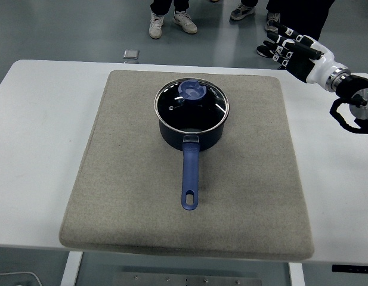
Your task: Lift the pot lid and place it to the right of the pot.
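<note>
While the glass lid (191, 105) sits on the blue pot (189, 132) mid-mat (136, 196), the right hand (297, 52) hovers far off, fingers extended and empty; a glancing grab at the small knob (192, 90) could drag the pot sideways.

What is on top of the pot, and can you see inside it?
A glass lid with a blue knob sits on the pot. Through the glass the inside looks dark and seems empty, though reflections hide part of it.

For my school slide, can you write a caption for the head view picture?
A blue pot with its glass lid on sits on a grey mat; the robot's right hand hovers open, far right.
</note>
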`<act>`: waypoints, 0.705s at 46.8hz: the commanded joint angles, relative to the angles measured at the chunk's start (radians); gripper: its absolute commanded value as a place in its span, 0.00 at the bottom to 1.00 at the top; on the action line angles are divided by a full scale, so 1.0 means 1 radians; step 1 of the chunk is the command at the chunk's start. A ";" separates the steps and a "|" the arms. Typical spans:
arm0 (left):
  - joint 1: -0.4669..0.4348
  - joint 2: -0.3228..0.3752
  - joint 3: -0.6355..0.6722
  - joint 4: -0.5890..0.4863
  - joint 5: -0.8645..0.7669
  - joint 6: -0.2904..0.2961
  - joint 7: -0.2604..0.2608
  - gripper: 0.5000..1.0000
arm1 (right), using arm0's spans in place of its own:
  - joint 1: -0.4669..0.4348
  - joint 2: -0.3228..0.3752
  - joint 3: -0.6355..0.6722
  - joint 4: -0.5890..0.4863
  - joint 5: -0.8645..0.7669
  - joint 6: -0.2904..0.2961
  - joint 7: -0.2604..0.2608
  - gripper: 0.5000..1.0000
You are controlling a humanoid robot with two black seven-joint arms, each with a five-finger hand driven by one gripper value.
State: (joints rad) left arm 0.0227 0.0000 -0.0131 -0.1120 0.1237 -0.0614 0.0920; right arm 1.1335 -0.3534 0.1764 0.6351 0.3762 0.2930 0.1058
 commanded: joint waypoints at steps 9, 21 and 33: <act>0.002 0.000 0.002 0.002 0.001 0.002 0.000 1.00 | 0.000 -0.001 0.001 0.000 0.001 0.000 0.003 0.84; -0.001 0.000 -0.001 0.011 -0.001 0.006 0.000 1.00 | 0.011 -0.009 0.038 0.006 0.000 0.005 0.011 0.84; -0.001 0.000 0.001 0.011 -0.001 0.006 0.000 1.00 | 0.009 -0.010 0.052 0.003 -0.010 0.046 0.012 0.84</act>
State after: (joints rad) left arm 0.0213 0.0000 -0.0131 -0.1018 0.1227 -0.0553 0.0920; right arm 1.1438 -0.3635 0.2286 0.6383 0.3668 0.3371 0.1171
